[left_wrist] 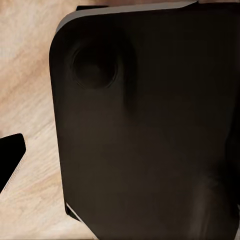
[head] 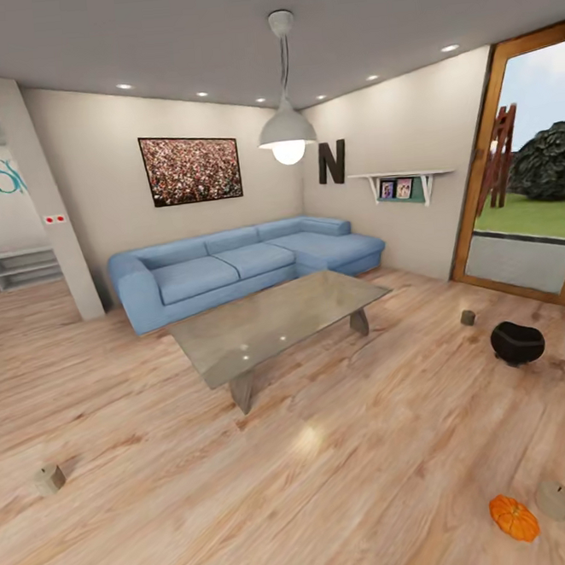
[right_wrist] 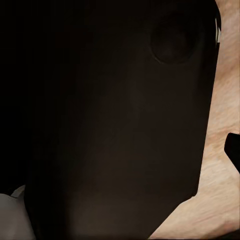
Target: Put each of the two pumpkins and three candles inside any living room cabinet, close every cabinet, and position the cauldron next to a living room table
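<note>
The pumpkin (head: 514,517) lies on the floor (head: 334,475) low at the right of the head view, with 1 candle (head: 554,499) just beside it, so the right arm looks the nearer one. Neither item has a long axis to line up with; both are squat and round. A 2nd candle (head: 49,478) sits well apart at the far left, a 3rd (head: 467,318) near the cauldron (head: 517,342), right of the coffee table (head: 277,321). Each wrist camera looks onto a dark panel over plank floor, so the arms seem tucked low. Whether either claw is wide or narrow, I cannot tell.
</note>
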### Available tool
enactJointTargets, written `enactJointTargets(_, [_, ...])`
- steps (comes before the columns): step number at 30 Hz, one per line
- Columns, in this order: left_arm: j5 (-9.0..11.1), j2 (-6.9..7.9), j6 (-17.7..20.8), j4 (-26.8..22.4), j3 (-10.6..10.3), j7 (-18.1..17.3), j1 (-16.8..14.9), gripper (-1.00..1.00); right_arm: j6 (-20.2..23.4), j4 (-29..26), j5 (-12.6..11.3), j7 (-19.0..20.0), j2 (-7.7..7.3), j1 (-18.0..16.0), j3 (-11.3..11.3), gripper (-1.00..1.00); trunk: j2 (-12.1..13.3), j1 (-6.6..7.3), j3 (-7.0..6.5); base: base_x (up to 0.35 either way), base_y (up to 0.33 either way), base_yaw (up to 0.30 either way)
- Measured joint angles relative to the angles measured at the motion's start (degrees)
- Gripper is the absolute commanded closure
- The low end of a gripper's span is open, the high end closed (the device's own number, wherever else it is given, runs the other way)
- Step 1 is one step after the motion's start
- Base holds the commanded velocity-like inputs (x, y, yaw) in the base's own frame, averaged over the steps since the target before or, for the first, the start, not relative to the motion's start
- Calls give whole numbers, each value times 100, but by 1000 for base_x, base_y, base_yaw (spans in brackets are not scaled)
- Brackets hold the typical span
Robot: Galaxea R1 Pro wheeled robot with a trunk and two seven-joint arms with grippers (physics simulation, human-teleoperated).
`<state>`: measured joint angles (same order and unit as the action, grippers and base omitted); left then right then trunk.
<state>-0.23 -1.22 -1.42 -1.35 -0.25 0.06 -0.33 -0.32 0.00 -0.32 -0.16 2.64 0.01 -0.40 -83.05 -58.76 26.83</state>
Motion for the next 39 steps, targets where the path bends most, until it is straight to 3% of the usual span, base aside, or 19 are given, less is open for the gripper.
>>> enactJointTargets(5, [-5, 6, -35, -1, -22, -4, 0, -100, 0, 0, 0, 0, -8, 0, 3, -100, 0, 1, -10, -213, 182, -241])
enactJointTargets(9, [-14, 7, -162, -2, -44, -5, 1, -100, 0, 0, 0, 0, -4, 0, 7, -100, -1, 3, -18, -36, 38, -246])
enactJointTargets(10, [-14, 10, -379, -2, -45, -2, 0, -100, 0, 0, 0, 0, -7, 0, 7, -100, -1, 3, -20, -8, 9, -246])
enactJointTargets(14, [-9, 15, -432, 0, -38, 2, 1, -100, -3, 0, -7, 0, -16, 0, 8, -100, -1, 3, -28, -3, 3, -246])
enactJointTargets(22, [-8, 48, -443, -2, -29, 2, 1, -100, -12, 5, -39, 0, -37, 0, -13, -100, 319, 178, -192, 0, 0, -241])
enactJointTargets(31, [-9, 248, -452, -26, -14, 2, 1, -100, -12, 2, -65, 0, -47, 0, -349, -100, 680, 376, -403, 0, 0, -207])
enactJointTargets(39, [19, 220, -148, -847, 44, 17, 0, -100, 38, -12, -56, -2, -34, -22, -377, -100, 1001, 551, -594, 0, 0, -204])
